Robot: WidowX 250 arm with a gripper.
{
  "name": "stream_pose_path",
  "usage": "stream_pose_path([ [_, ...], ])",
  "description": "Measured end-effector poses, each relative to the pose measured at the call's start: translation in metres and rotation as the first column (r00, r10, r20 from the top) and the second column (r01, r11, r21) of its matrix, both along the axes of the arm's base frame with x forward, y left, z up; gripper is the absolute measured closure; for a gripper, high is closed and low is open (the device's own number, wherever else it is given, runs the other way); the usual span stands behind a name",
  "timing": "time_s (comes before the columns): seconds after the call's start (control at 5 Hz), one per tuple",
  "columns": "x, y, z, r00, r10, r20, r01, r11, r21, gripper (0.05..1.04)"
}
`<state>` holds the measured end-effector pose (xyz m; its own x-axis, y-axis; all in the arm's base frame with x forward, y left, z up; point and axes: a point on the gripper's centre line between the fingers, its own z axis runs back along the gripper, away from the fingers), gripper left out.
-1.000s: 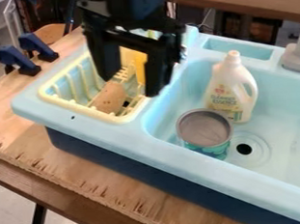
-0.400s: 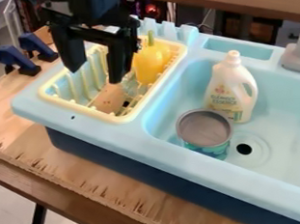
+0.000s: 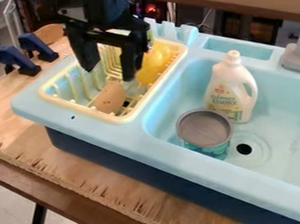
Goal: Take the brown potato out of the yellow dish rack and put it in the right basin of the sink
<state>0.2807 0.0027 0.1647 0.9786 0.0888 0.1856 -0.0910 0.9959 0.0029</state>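
The black gripper point(image 3: 111, 73) hangs over the yellow dish rack point(image 3: 81, 108), its two fingers apart with nothing between them. Below it in the rack lies a brown potato-like object point(image 3: 110, 96). A yellow pepper-like object point(image 3: 154, 63) rests in the rack's right side, just right of the gripper and partly behind it. In the blue sink basin stand a white bottle point(image 3: 231, 89) and, in front of it, a round can point(image 3: 204, 128) with a grey top.
The light blue sink unit point(image 3: 201, 166) sits on a wooden table point(image 3: 72, 160). Two dark blue clamps point(image 3: 17, 60) are at the left. A grey faucet base point(image 3: 299, 52) stands at the right edge.
The gripper first moved left, uncovering the yellow object, then shifted slightly back to the right. Its fingers remain apart. The objects in the rack and basin look unmoved.
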Motion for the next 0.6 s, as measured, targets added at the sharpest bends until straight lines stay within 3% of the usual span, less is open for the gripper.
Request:
stream_pose_path([
  [0.2,0.009,-0.003,-0.006,1.000,0.022,0.023,-0.022,1.000,0.008,0.081],
  [0.4,0.013,0.001,-0.015,0.998,0.059,0.011,-0.059,0.998,0.018,0.081],
  [0.6,0.011,0.006,-0.028,0.995,0.090,-0.048,-0.088,0.995,0.038,0.081],
])
